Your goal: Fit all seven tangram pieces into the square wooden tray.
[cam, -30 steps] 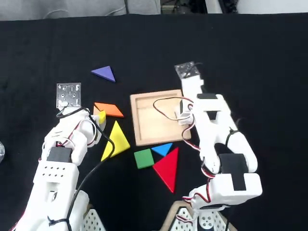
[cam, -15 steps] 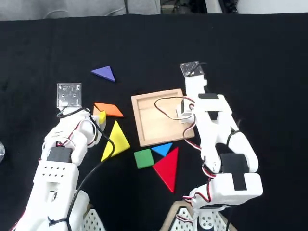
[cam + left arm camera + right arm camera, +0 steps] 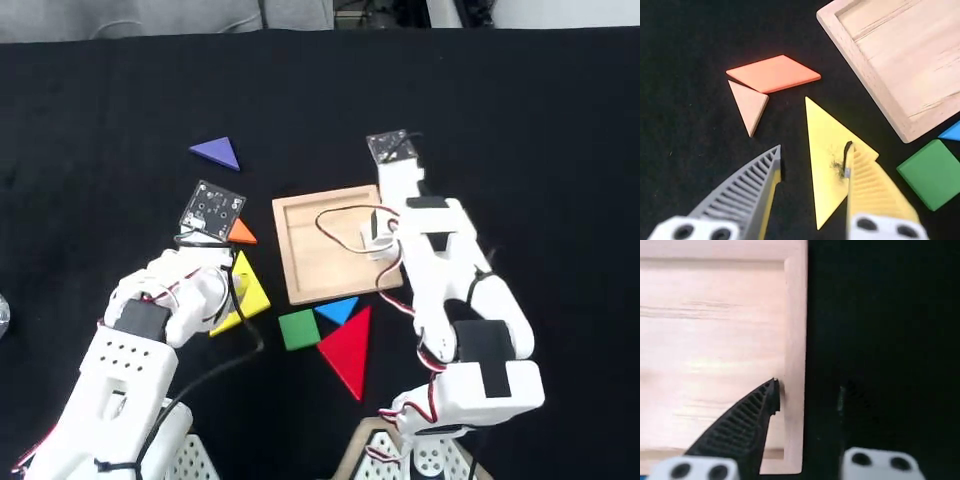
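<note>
The square wooden tray (image 3: 310, 250) lies mid-table with nothing in it. My left gripper (image 3: 812, 160) is open low over the yellow triangle (image 3: 832, 150), one fingertip above it and the other beside its edge. Just beyond lie the orange parallelogram (image 3: 772, 73) and a small tan triangle (image 3: 751, 102). My right gripper (image 3: 807, 392) is open astride the tray's right rim (image 3: 796, 340), one finger inside and one outside. The green square (image 3: 298, 329), blue triangle (image 3: 337, 310) and red triangle (image 3: 348, 348) sit just in front of the tray. The purple triangle (image 3: 215, 152) lies far back left.
The table is covered in black cloth, bare to the right of the tray and along the back. The right arm (image 3: 440, 260) stands over the tray's right side. The left arm's cable (image 3: 225, 360) loops across the cloth near the green square.
My left arm has swung right, from beside the orange parallelogram to over the yellow triangle. The tray shifted and turned slightly while the right gripper stayed on its rim.
</note>
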Motion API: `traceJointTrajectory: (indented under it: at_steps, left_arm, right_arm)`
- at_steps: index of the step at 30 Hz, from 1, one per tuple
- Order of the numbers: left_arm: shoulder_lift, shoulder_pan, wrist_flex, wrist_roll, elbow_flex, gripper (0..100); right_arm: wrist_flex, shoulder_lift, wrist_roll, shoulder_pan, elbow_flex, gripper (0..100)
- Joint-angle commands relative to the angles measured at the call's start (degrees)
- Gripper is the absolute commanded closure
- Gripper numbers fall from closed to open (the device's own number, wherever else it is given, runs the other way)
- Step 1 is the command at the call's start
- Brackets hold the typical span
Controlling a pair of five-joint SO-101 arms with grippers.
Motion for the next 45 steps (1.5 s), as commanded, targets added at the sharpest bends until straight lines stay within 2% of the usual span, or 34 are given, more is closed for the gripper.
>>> traceJointTrajectory:
  at_steps: [1, 4, 9, 14, 18, 20, 22, 23, 27, 29, 34, 41, 45]
  left_arm:
    - [3.52, 0.48, 0.18, -0.18, -3.12, 79]
    - [11.34, 0.4, 0.7, 3.25, -7.34, 79]
    - [23.38, -0.57, 6.86, 5.8, -17.1, 79]
    - [24.0, 1.98, 8.97, 9.05, -19.38, 79]
    - [24.0, 3.65, 9.32, 8.97, -18.59, 79]
    - [24.18, 3.3, 10.2, 9.41, -18.95, 85]
    - [24.09, 3.38, 10.11, 9.41, -19.47, 97]
    - [24.09, 3.21, 10.11, 9.41, -20.0, 98]
    - [24.7, 3.12, 10.2, 9.41, -19.65, 82]
    - [24.7, 2.07, 10.02, 11.16, -18.68, 77]
    - [24.7, -1.98, 6.07, 15.38, -16.4, 73]
    - [24.62, 1.19, 5.1, 15.65, -15.78, 71]
    - [24.7, 1.54, 3.69, 17.93, -15.34, 70]
  right_arm:
    - [2.46, -3.74, -0.62, -2.55, -0.13, 94.2]
    - [6.51, -3.74, -0.62, -3.6, -1.8, 97.2]
    - [9.85, -3.74, -0.97, 0.26, -5.23, 87.5]
    - [8.18, -3.82, -0.62, 3.87, -5.58, 75.4]
    - [7.74, -3.82, -0.62, 3.87, -5.49, 72.4]
    - [7.74, -3.82, -0.53, 3.87, -5.49, 72.4]
    - [7.74, -3.82, -0.53, 3.78, -5.49, 72.4]
    - [7.74, -3.82, -0.53, 3.6, -5.49, 72.4]
    - [8.18, -3.74, -0.53, 2.64, -5.05, 72.9]
    - [9.23, -3.74, -0.53, 0.97, -4.62, 74.0]
    - [11.87, -3.82, -0.53, -4.57, -4.53, 76.1]
    - [11.96, -3.82, -0.53, 3.96, -7.87, 76.1]
    - [11.78, -3.47, -0.44, 3.96, -7.69, 76.1]
